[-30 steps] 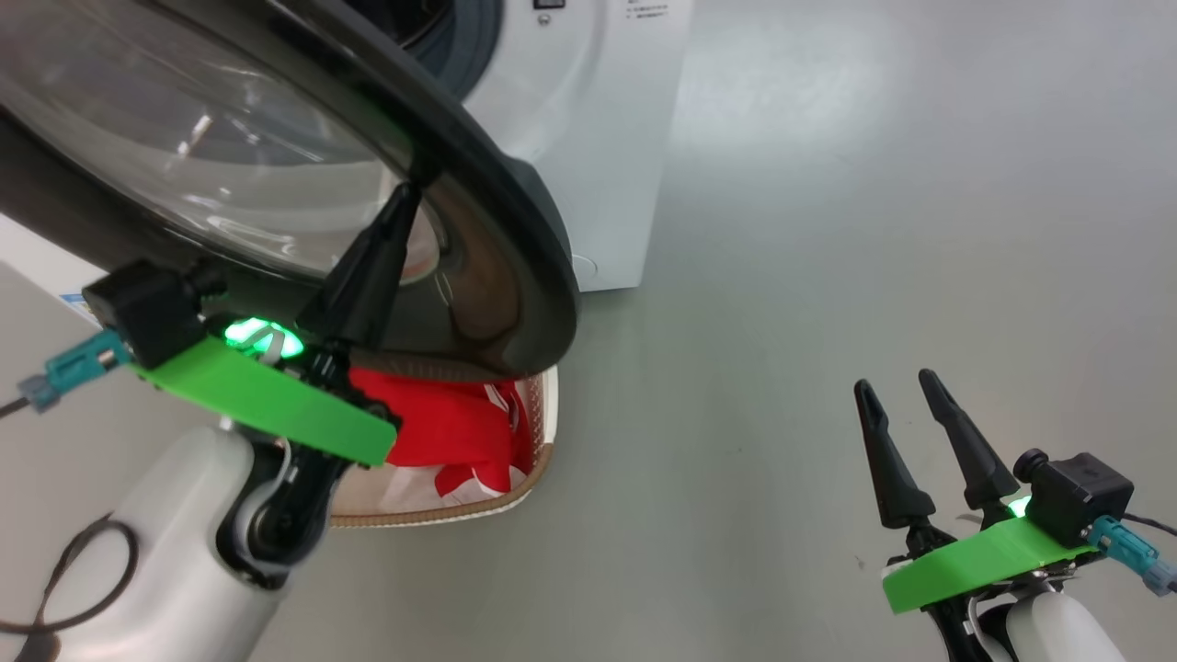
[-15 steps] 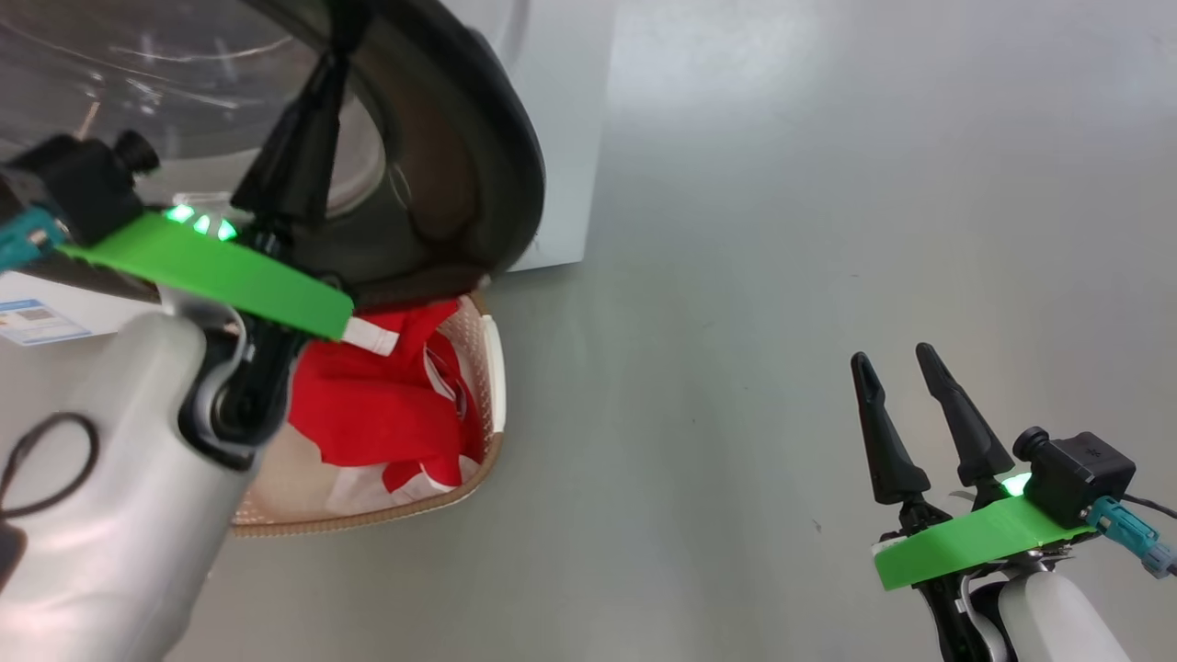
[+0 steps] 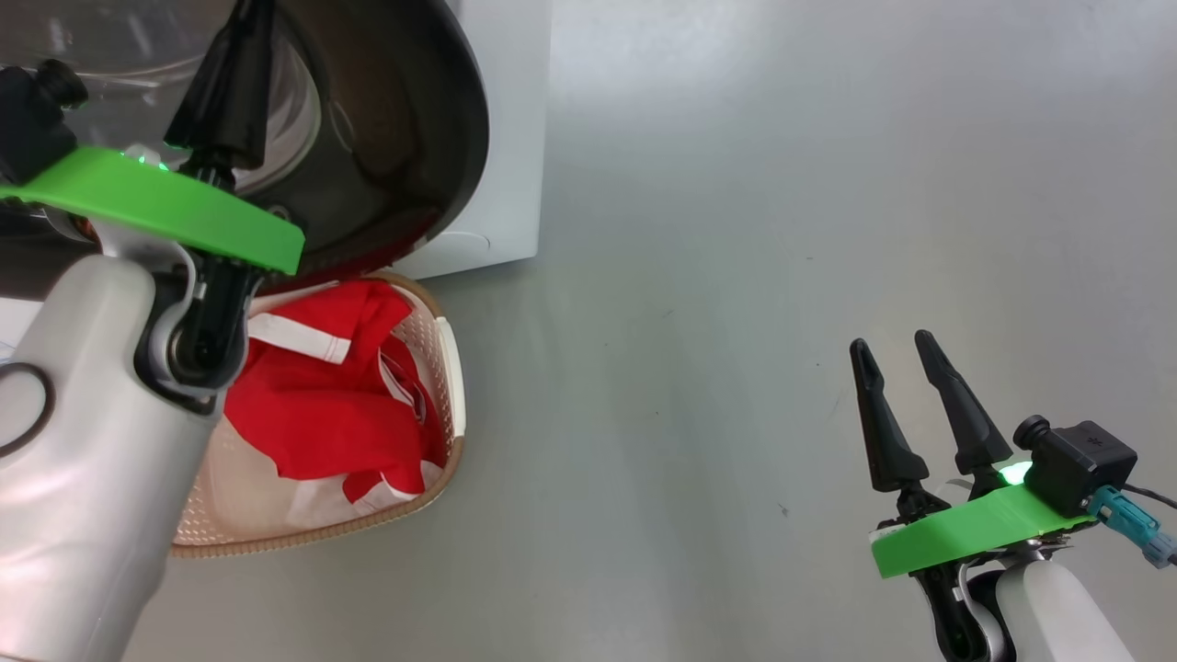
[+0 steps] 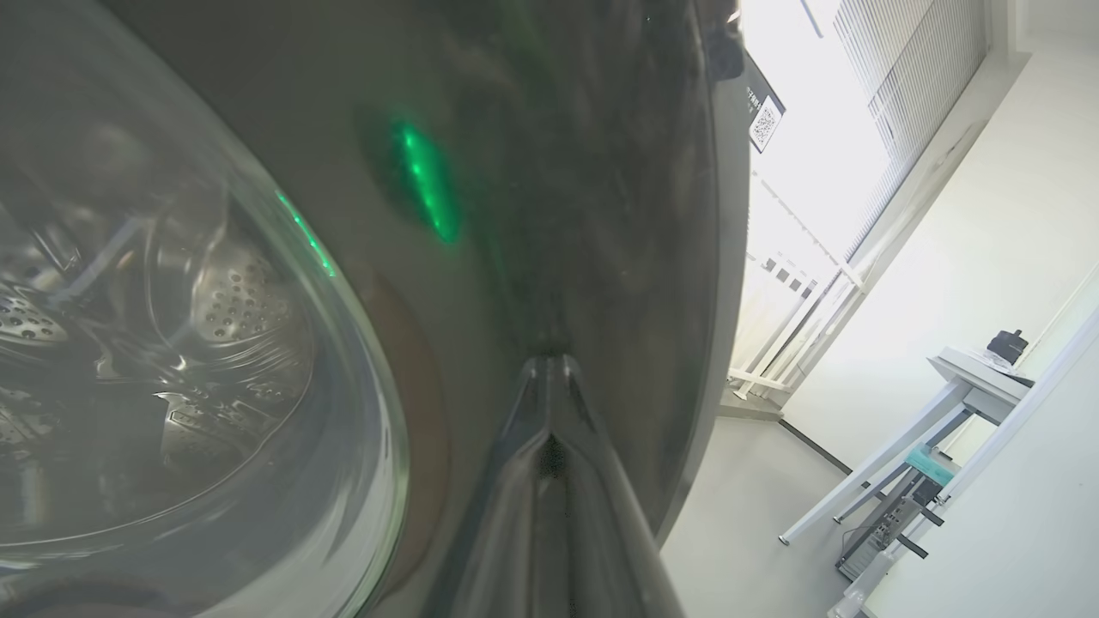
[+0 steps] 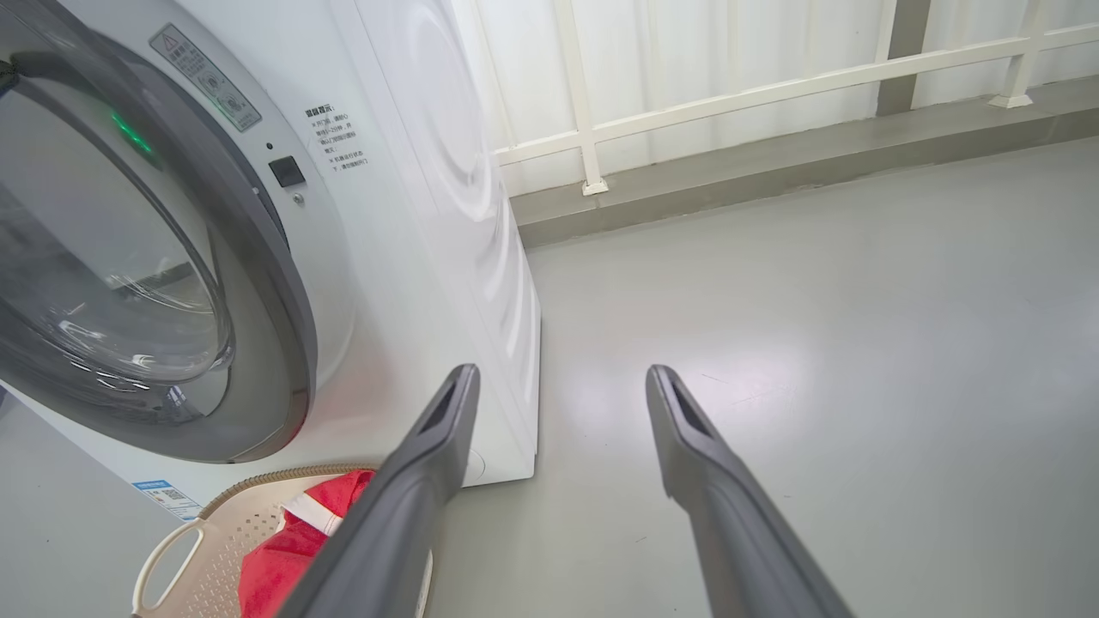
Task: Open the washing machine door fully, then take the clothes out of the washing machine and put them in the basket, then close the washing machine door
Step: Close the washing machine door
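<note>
Both grippers differ: the left gripper (image 3: 246, 18), fingers pressed together, touches the black rim of the washing machine door (image 3: 395, 119); the right gripper (image 3: 890, 342) hangs spread and empty above the floor (image 3: 736, 230). The clothes (image 3: 322, 405) lie in the basket (image 3: 451, 368), just below the door, before the washing machine (image 3: 506, 138).

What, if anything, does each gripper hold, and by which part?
Nothing is held. The left gripper is shut, its tips against the black rim of the washing machine door; the right gripper is open.
</note>
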Controlling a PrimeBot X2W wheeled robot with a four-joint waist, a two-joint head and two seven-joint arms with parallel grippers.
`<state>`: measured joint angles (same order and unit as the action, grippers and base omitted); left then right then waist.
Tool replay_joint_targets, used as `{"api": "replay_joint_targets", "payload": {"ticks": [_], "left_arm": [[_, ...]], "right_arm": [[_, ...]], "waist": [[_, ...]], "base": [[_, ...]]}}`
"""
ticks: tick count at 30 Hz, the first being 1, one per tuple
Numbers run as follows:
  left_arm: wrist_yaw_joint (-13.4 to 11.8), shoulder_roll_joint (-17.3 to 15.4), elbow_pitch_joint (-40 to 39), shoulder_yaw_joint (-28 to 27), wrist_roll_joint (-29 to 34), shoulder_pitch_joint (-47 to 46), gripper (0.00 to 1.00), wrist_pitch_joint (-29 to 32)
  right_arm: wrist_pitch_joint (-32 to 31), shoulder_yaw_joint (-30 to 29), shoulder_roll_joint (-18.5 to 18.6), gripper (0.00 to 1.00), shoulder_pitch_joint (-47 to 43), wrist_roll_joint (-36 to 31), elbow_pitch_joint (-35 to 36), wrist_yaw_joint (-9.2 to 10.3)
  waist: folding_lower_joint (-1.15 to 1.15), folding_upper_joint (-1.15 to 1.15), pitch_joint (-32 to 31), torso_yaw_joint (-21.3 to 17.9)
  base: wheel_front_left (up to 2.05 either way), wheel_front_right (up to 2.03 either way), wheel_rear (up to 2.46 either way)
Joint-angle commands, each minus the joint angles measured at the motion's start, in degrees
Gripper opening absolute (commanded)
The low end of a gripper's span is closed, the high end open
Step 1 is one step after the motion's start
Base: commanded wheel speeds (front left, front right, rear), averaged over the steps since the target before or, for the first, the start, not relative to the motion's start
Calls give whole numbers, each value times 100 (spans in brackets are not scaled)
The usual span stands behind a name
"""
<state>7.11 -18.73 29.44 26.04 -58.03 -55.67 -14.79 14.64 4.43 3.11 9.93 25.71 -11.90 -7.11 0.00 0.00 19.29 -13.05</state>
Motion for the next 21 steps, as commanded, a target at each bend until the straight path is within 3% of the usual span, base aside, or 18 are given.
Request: {"api": "replay_joint_targets", "payload": {"ticks": [1, 9, 12, 15, 21], "left_arm": [[37, -155, -113, -196, 54, -78, 0, -21], [37, -97, -201, -293, 242, 611, 0, -21], [37, -30, -296, -492, 350, 999, 6, -21], [37, 84, -396, -803, 458, 1405, 18, -21], [37, 247, -553, -1190, 781, 2040, 25, -21]], "right_arm": [[36, 91, 2, 100, 64, 61, 126, -37], [36, 49, 34, 100, -135, -9, 114, -37], [36, 33, 78, 100, -221, -23, 103, -37], [36, -12, 121, 100, -307, -35, 112, -37], [36, -26, 181, 100, -434, -64, 121, -37]], "waist": [[0, 0, -34, 12], [0, 0, -299, 173], [0, 0, -407, 246], [0, 0, -495, 344], [0, 0, -614, 485]], "base": [[0, 0, 0], [0, 0, 0], [0, 0, 0], [0, 0, 0], [0, 0, 0]]}}
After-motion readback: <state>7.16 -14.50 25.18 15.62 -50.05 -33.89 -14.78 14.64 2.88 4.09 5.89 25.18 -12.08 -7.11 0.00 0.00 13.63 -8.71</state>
